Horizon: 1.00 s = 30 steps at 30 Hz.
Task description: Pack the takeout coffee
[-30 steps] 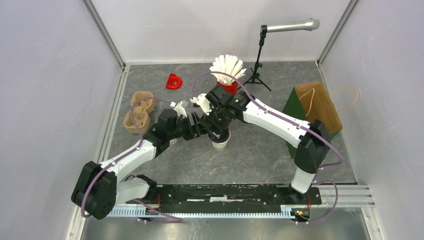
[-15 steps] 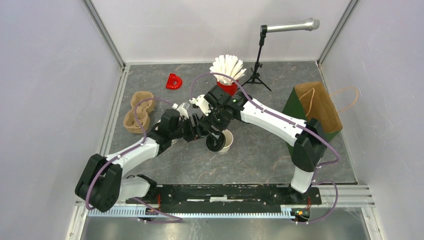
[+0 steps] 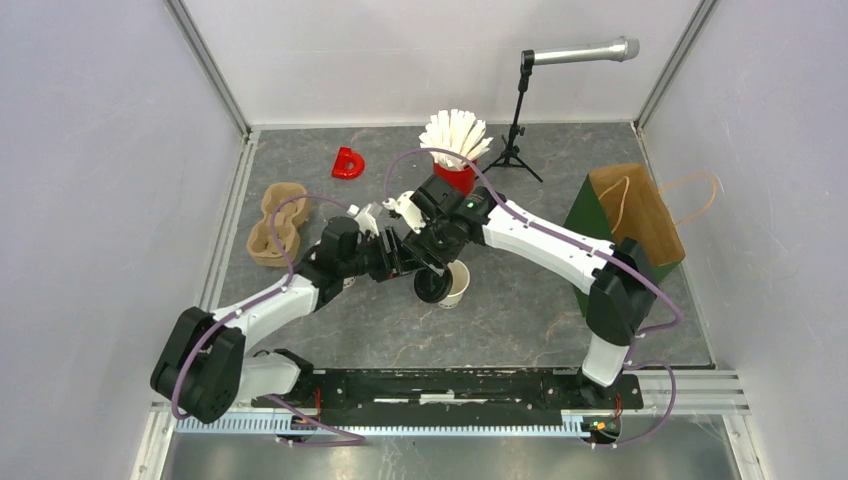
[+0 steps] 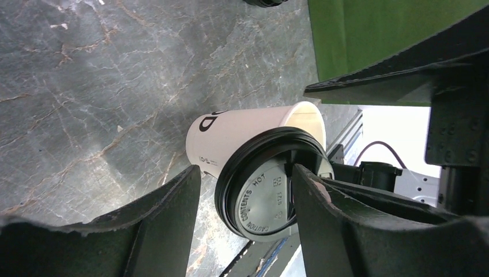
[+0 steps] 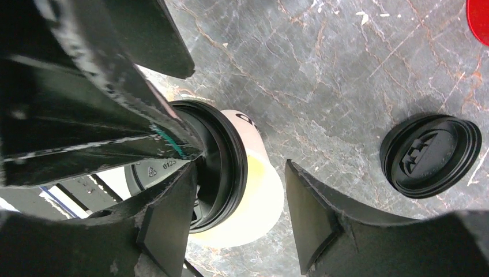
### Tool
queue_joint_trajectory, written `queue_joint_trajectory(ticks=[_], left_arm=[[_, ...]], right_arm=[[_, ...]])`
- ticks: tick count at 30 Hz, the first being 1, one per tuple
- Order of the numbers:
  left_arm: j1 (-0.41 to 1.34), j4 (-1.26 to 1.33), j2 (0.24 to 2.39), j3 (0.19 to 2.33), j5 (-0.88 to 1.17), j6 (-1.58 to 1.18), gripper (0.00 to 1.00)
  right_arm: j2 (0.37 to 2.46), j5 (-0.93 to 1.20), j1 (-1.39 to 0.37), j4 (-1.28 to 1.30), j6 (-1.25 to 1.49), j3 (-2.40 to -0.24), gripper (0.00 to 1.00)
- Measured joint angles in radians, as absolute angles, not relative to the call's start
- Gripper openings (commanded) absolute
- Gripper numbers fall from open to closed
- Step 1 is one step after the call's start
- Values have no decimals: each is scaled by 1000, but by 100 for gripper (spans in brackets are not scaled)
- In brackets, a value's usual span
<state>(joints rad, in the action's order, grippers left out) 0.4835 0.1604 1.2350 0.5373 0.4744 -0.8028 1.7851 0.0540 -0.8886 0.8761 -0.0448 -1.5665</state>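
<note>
— Where is the takeout coffee to be found?

— One white paper cup is seen standing on the grey marbled table, near its middle, where the two arms meet. Its cream inside is left partly uncovered.

— And the lid?

— A black lid is seen tilted against the cup's mouth, with one edge at the rim. It is not seated flat. A second black lid is seen lying flat on the table, apart from the cup.

— How is the left gripper set?

— Its fingers are spread, with cup and lid framed between them. One finger is laid against the tilted lid. The other finger is kept off it, and bare table is visible in the gap. Nothing is clamped there.

— And the right gripper?

— Its fingers are likewise parted around lid and cup. One fingertip is brought right up to the lid's rim, and the other fingertip is placed just beside the cup's lip. Whether anything is squeezed cannot be told.

— What else is seen?

— A red cup of white sticks is set behind the grippers. A brown pulp carrier is placed to the left, and a green and brown paper bag is stood on the right.
</note>
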Motion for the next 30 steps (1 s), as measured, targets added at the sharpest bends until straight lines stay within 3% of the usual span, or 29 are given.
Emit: queue_joint_trajectory(ticks=[11, 19, 30], left_arm=[[484, 174, 1169, 535, 497, -822, 64], [484, 97, 1108, 513, 463, -819, 64], [484, 76, 1089, 495, 454, -819, 65]], right_arm=[[1713, 0, -889, 823, -26, -1467, 48], [1686, -5, -889, 784, -22, -1431, 33], [1634, -9, -889, 745, -15, -1402, 27]])
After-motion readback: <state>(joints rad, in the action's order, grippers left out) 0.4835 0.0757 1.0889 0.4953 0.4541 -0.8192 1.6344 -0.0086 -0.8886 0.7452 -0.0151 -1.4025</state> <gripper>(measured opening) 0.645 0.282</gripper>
